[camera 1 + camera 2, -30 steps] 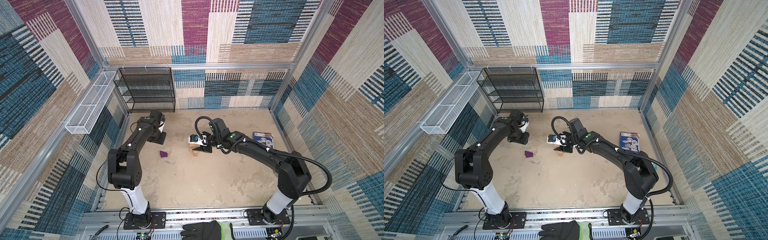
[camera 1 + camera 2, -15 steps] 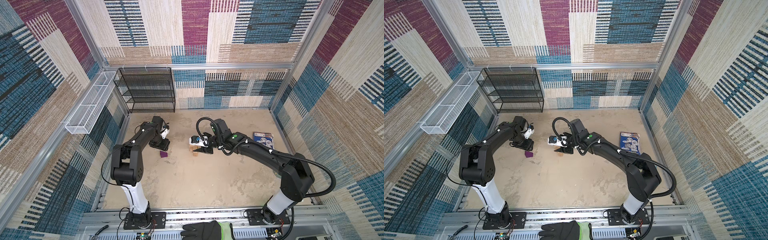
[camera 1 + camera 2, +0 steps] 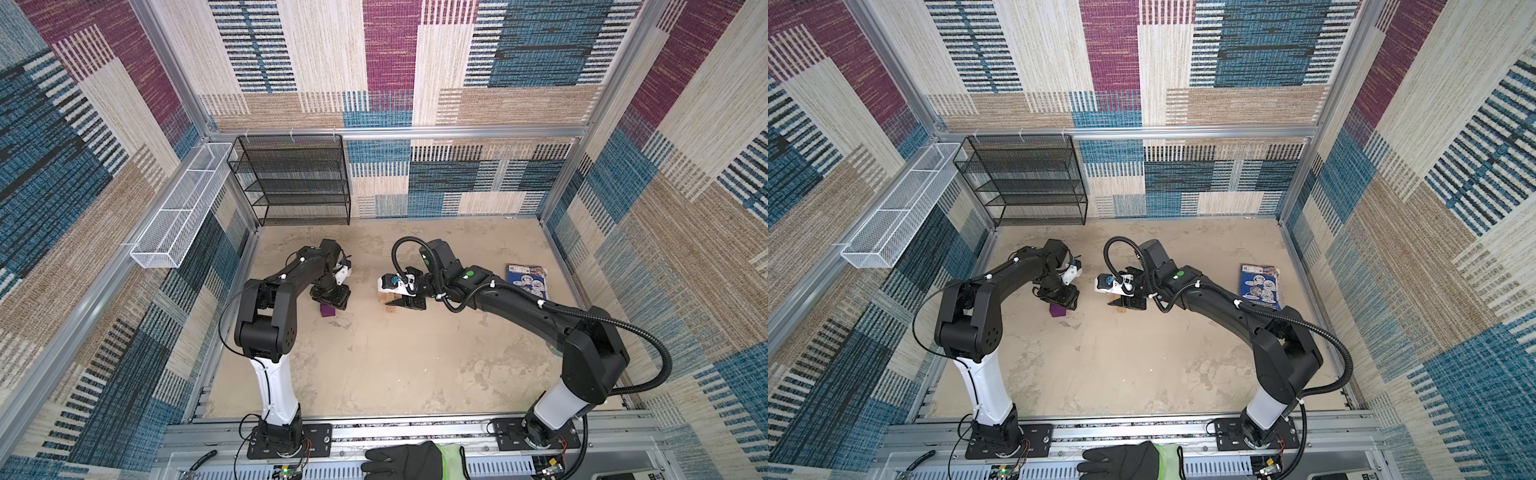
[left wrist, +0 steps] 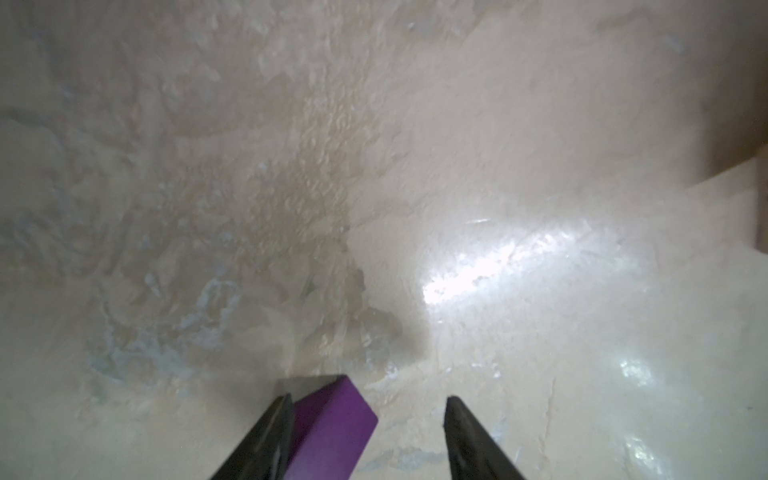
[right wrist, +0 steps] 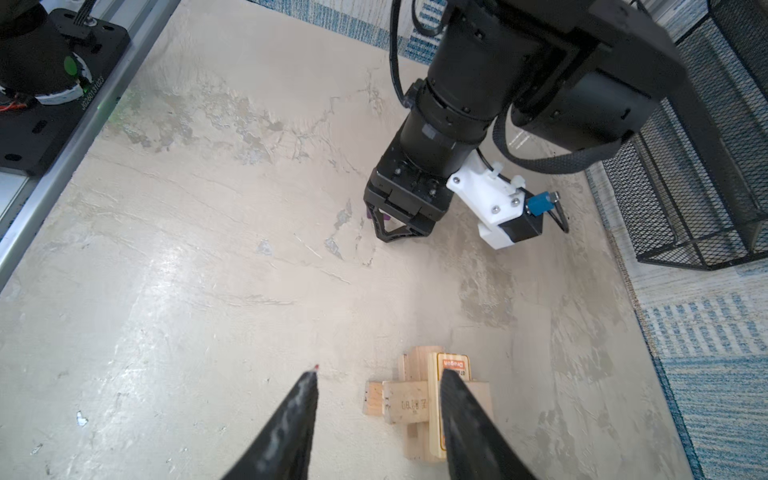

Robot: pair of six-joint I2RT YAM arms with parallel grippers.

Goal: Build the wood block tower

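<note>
1. The purple wedge point(image 4: 332, 419) lies flat on the floor point(image 4: 374, 187), between the fingers of the left gripper point(image 4: 369, 400). Its long axis runs roughly along the fingers, from the wrist side out past the tips, skewed a little across the gap.
2. The wedge sits hard by one finger, with a clear gap to the other. The jaws are apart at mid width and not clamped on it. Whether that near finger touches it, can't tell.
3. Left arm: elbow bent, forearm reaching out from the base, wrist tipped down, fingers pointing at the floor.
4. The tower point(image 5: 409, 401) is a short stack of pale blocks laid crosswise. It stands under the right gripper point(image 5: 379, 374), off-centre toward one finger.
5. The top printed block point(image 5: 455, 365) has orange print, and its long axis runs along the fingers. The stamped block point(image 5: 405, 403) below it runs across the gap.
6. The right gripper's jaws are apart, with nothing clamped between them. One finger overlaps the printed block in the wrist view; contact can't be told. The other finger hangs over bare floor beside the stack.
7. Right arm: stretched long and low from its base toward the middle, wrist bent down.
8. In both top views the grippers are apart, with the wedge well clear of the tower. The blue booklet point(image 3: 525, 280) lies behind the right forearm, away from both tools.
</note>
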